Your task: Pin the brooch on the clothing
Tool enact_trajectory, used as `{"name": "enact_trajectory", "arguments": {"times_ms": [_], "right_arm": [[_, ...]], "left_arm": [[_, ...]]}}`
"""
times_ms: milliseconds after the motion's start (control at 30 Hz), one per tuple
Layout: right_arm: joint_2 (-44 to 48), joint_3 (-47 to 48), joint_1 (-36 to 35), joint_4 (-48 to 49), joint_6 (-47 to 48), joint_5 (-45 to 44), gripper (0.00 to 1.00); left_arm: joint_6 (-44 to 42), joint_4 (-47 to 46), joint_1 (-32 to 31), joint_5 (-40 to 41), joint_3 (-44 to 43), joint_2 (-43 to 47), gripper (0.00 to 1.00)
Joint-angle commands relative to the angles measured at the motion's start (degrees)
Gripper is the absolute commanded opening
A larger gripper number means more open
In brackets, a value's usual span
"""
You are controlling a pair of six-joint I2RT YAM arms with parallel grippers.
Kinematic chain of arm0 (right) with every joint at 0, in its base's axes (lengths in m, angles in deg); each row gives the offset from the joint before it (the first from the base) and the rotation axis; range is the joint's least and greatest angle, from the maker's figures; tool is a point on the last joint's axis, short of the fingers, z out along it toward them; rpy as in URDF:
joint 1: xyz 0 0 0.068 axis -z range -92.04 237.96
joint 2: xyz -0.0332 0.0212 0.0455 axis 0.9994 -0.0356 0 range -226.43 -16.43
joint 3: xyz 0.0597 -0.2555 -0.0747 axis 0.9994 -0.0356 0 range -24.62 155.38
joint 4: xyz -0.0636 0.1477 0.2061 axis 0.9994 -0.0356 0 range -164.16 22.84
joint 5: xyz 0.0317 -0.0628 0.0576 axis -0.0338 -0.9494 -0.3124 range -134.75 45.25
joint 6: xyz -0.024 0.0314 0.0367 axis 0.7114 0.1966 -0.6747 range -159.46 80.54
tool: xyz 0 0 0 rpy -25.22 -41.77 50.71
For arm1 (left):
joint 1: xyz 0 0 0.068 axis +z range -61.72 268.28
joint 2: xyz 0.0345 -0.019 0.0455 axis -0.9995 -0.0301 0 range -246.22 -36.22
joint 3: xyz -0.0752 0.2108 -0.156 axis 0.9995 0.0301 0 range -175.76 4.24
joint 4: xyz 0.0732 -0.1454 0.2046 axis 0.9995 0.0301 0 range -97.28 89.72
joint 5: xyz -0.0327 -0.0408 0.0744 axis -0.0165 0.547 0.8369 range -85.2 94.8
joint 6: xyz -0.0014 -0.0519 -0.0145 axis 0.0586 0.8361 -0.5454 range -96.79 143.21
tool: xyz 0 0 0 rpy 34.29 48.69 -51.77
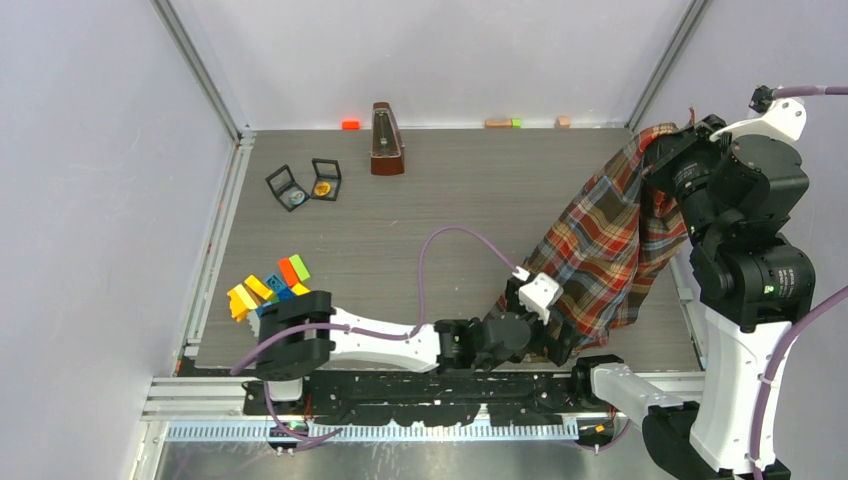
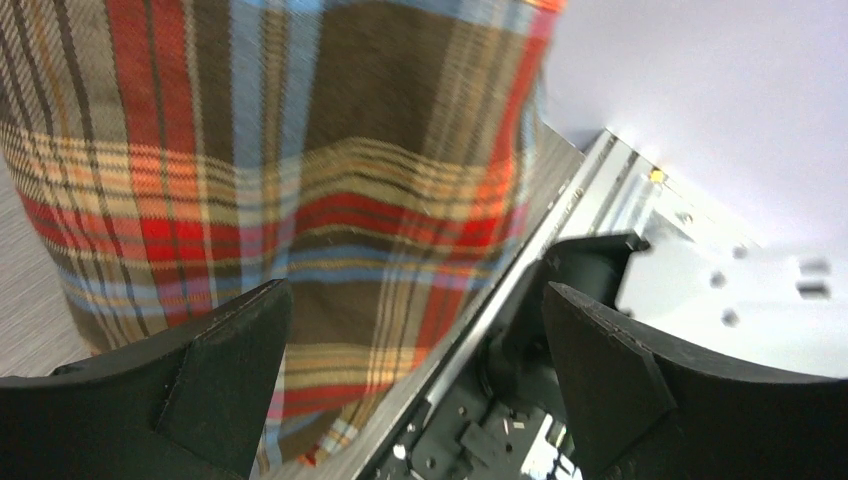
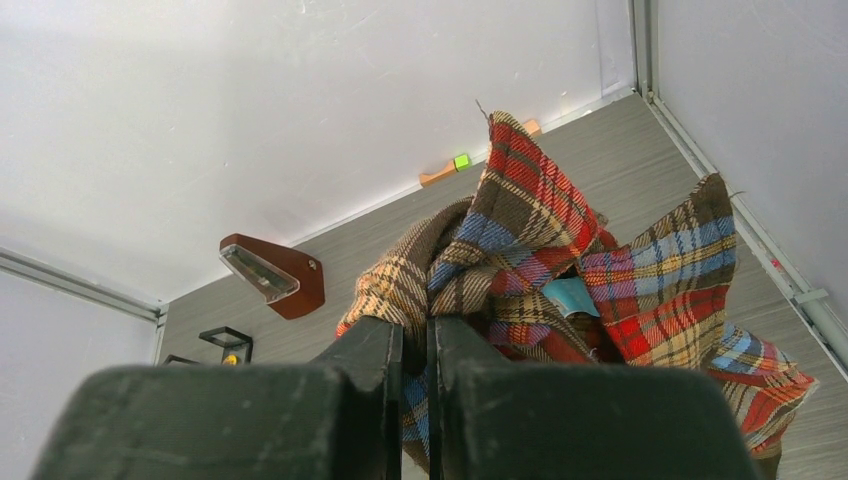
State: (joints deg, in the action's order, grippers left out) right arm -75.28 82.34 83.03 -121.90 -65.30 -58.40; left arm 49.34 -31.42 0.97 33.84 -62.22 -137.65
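Hanging item: plaid shirt, held up over the right side of the worktop, hem trailing near the front edge. Right arm: jaws pinching a bunched fold at the top, likely to let a panel hang flat for pinning. Left arm: jaws spread wide, empty, beside the hem. Brooch: not identifiable.

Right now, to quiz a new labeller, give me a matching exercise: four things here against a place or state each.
1 plaid shirt
2 metronome
3 coloured blocks
4 left jaws

A back edge of the table
B spread wide open
C hanging from the shut right jaws
D table's near left corner

Pairs: 1-C, 2-A, 3-D, 4-B
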Motion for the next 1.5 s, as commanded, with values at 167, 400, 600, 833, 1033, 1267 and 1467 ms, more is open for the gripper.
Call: {"name": "enact_trajectory", "arguments": {"times_ms": [167, 400, 600, 833, 1033, 1267, 1467], "right_arm": [[1.4, -1.1, -0.1, 6.0, -0.2, -0.1, 0.00], [1.6, -2.9, -0.1, 6.5, -0.1, -1.1, 0.00], [1.6, -5.2, -0.1, 7.4, 0.8, -2.3, 0.00], [-1.1, -8.2, -0.1, 9.0, 5.5, -7.7, 0.00], [-7.6, -1.8, -0.1, 8.7, 9.2, -13.3, 0.00], [-7.3, 11.4, -0.1, 6.0, 8.9, -10.7, 0.00], [0.6, 17.1, -0.1, 5.2, 10.1, -7.9, 0.01]], "left_arm": [[8.1, 0.3, 2.6, -7.8, -10.5, -9.6, 1.00], [8.4, 0.3, 5.8, -9.8, -15.5, -14.5, 0.87], [6.8, -4.3, 10.0, -11.2, -12.0, -12.8, 0.12], [-6.1, 12.0, 19.7, -19.0, -6.3, 6.8, 0.00], [-16.7, 41.3, 29.8, -20.8, -13.8, 22.7, 0.00], [-27.4, 71.5, 33.3, -22.5, -32.0, 30.5, 0.00], [-25.2, 77.2, 33.3, -22.8, -42.8, 37.4, 0.00]]}}
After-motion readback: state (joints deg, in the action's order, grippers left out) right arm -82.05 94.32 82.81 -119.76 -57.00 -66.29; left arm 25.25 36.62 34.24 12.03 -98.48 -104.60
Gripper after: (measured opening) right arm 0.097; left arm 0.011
